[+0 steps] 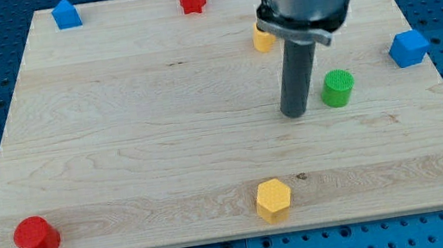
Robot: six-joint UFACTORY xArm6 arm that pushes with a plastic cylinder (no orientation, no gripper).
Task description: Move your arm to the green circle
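My tip (296,114) rests on the pale wooden worktop (139,153), just to the view's left of the green circle (338,88), a narrow gap between them. The green circle is a short upright cylinder with ribbed sides and a flat top, standing right of centre. I carry no gripper, only a dark rod, so nothing is grasped. A yellow block (263,40) sits partly hidden behind my rod. A blue cube (409,48) stands at the right edge; a yellow hexagon (273,199) lies near the bottom.
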